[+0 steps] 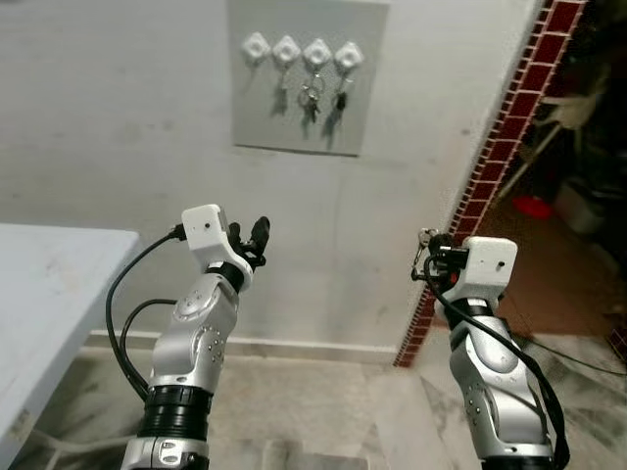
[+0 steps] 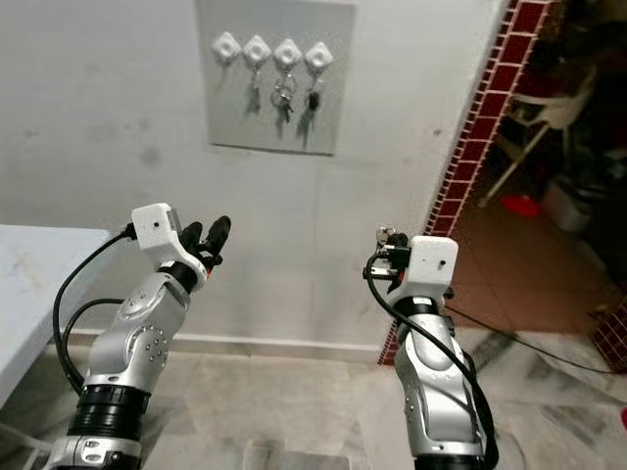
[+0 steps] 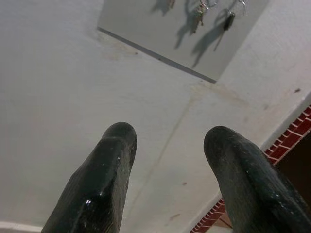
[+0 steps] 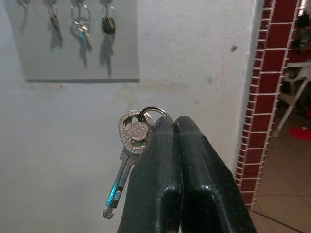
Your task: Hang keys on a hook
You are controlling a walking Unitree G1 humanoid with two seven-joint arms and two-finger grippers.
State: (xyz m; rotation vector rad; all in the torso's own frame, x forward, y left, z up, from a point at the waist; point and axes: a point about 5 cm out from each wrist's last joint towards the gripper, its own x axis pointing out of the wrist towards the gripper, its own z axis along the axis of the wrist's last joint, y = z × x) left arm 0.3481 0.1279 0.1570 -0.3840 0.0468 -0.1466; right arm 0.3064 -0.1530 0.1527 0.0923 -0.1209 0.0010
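A grey board (image 1: 304, 122) on the white wall carries a row of white hooks (image 1: 256, 45); three of them hold keys (image 1: 311, 99), while the leftmost hook looks bare. My right gripper (image 1: 428, 257) is raised below and to the right of the board, shut on the ring of a silver key bunch (image 4: 127, 160) that dangles beside its fingertips. The left gripper (image 1: 257, 240) is also raised toward the wall, below the board, open with nothing between its fingers (image 3: 104, 179).
A pale table (image 1: 49, 294) stands at my left. A red-tiled wall edge (image 1: 490, 166) on the right borders a doorway to a room with a chair and clutter. Marble floor lies below.
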